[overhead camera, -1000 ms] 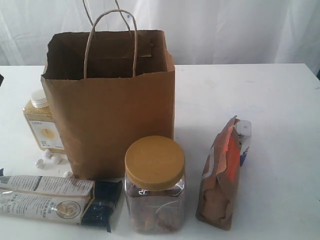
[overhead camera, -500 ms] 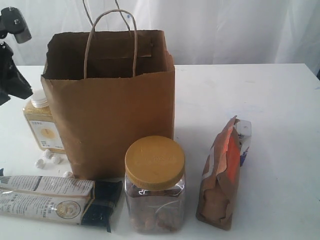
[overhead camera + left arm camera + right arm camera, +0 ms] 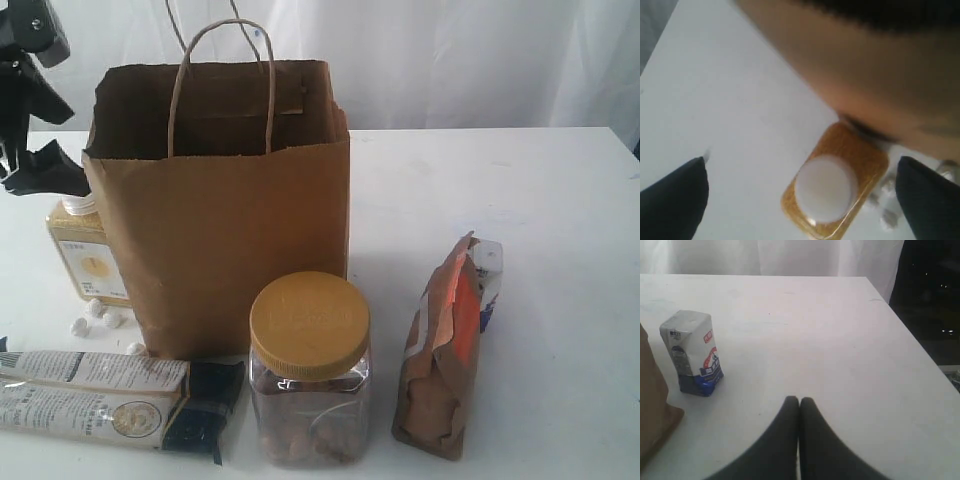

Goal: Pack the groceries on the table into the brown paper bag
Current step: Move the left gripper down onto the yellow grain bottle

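Note:
The brown paper bag [image 3: 220, 200] stands open on the white table [image 3: 500, 180]. Left of it stands the yellow white-capped bottle [image 3: 85, 255]. My left gripper [image 3: 45, 140] is moving above it, open, and the bottle's cap [image 3: 827, 187] shows between the spread fingers without touching them. In front of the bag are the yellow-lidded jar [image 3: 310, 370], the brown-orange pouch [image 3: 440, 350], the white-blue carton [image 3: 488, 270] behind the pouch, and the long twin packet [image 3: 110, 400]. My right gripper [image 3: 799, 401] is shut and empty over bare table, with the carton [image 3: 692, 352] some way off.
Small white pieces [image 3: 95, 315] lie on the table between the bottle and the bag's foot. The bag's wall [image 3: 880, 75] is close beside my left gripper. The table's edge [image 3: 910, 335] runs near my right gripper.
My left arm has come into view at the upper left and is still moving above the bottle, and its jaws have opened wide. The groceries and the bag have not moved.

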Controlling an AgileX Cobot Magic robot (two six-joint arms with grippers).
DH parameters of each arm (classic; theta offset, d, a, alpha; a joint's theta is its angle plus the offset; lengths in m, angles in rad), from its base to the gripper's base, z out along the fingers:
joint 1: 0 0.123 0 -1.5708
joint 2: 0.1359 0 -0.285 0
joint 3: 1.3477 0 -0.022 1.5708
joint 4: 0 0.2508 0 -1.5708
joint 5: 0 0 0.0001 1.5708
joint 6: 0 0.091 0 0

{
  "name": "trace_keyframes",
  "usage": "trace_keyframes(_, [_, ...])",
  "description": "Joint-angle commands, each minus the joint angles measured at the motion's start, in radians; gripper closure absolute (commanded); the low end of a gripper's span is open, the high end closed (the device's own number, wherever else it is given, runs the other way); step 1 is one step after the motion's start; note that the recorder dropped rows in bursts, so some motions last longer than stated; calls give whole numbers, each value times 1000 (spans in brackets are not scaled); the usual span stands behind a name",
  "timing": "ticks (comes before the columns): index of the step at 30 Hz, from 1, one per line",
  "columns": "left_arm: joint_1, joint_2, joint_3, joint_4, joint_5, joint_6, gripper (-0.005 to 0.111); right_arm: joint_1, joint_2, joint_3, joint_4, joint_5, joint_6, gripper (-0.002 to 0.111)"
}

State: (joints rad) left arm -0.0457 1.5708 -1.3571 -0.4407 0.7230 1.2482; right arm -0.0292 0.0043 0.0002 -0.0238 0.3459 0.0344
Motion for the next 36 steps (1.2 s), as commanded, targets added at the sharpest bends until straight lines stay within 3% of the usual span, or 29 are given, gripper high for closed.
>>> trace_keyframes(1, [-2, 9, -1, -116, 130, 250, 2, -8, -4, 0, -5, -4, -12, 108])
trace_keyframes(4, [-2, 37, -1, -116, 161, 354, 2, -8, -4, 0, -5, -4, -12, 108])
trace_keyframes(15, [-2, 156, -1, -123, 134, 378, 2, -8, -4, 0, -5, -4, -12, 108])
trace_keyframes(36, [-2, 165, -1, -117, 10, 380, 2, -8, -4, 0, -5, -4, -12, 108])
